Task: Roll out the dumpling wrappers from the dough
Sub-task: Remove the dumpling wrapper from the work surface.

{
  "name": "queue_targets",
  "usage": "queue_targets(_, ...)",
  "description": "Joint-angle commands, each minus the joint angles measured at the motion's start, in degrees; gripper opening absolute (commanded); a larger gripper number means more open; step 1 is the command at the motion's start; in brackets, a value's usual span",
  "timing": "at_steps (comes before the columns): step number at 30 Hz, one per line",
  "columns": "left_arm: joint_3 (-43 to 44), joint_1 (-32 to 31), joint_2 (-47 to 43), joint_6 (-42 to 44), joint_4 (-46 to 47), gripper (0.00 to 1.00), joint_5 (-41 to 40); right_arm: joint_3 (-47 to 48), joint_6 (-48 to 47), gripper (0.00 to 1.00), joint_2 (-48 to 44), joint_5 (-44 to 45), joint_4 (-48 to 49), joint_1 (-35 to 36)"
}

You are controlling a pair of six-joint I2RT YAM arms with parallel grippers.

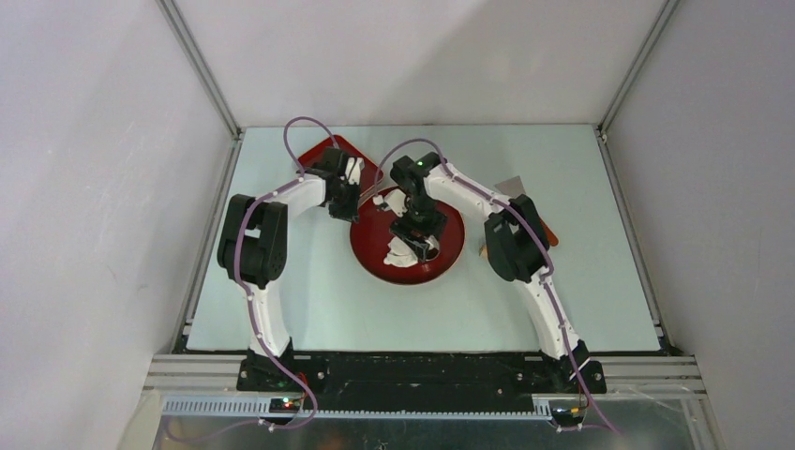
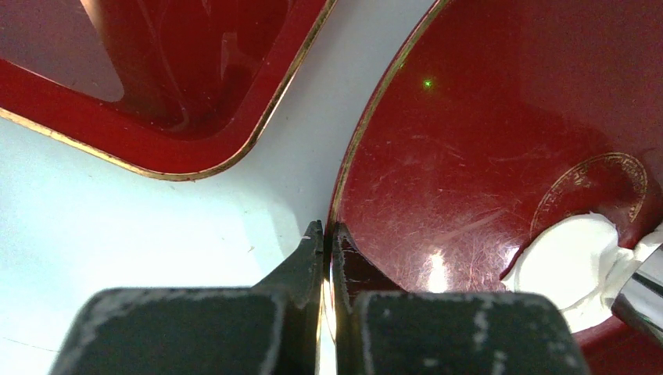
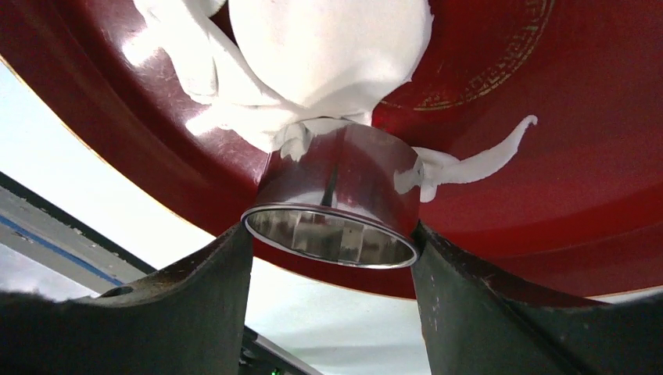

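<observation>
A round red plate (image 1: pixel 450 251) lies mid-table with white dough (image 1: pixel 401 253) on it. My right gripper (image 3: pixel 332 234) is shut on a shiny metal ring cutter (image 3: pixel 336 187), which stands mouth-down on the ragged dough sheet (image 3: pixel 328 55). A thin torn dough strip (image 3: pixel 485 160) clings to the cutter's side. My left gripper (image 2: pixel 327 230) is shut on the plate's gold-edged rim (image 2: pixel 356 148) at its left side. The dough (image 2: pixel 571 258) lies further right in the left wrist view. A neat round dumpling wrapper shows beside the cutter; any under the cutter is hidden.
A red rectangular tray (image 1: pixel 323 153) sits at the back left, close to the plate; its rim (image 2: pixel 180 160) lies just beyond my left fingers. A grey flat piece (image 1: pixel 511 185) and an orange-brown item (image 1: pixel 551 234) lie behind the right arm.
</observation>
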Motion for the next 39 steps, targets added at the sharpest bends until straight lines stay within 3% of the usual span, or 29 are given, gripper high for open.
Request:
queue_targets(1,-0.4,0.0,-2.7,-0.5,0.9,0.0,-0.4,-9.7,-0.4,0.36,-9.3,2.0,10.9,0.4)
queue_targets(14,-0.4,0.0,-2.7,-0.5,0.9,0.0,-0.3,-36.4,6.7,0.38,-25.2,-6.7,39.3,-0.4)
queue_targets(25,-0.4,0.0,-2.7,-0.4,0.9,0.0,-0.3,-49.3,14.8,0.37,-28.3,-2.5,56.9,-1.1)
queue_targets(31,-0.4,-0.1,-2.7,-0.4,0.9,0.0,-0.4,-50.7,17.9,0.37,-29.0,2.1,64.1,-1.6)
queue_targets(39,-0.4,-0.1,-2.6,-0.3,0.9,0.0,-0.4,-47.9,18.9,0.37,-29.1,1.5,65.8,-4.9)
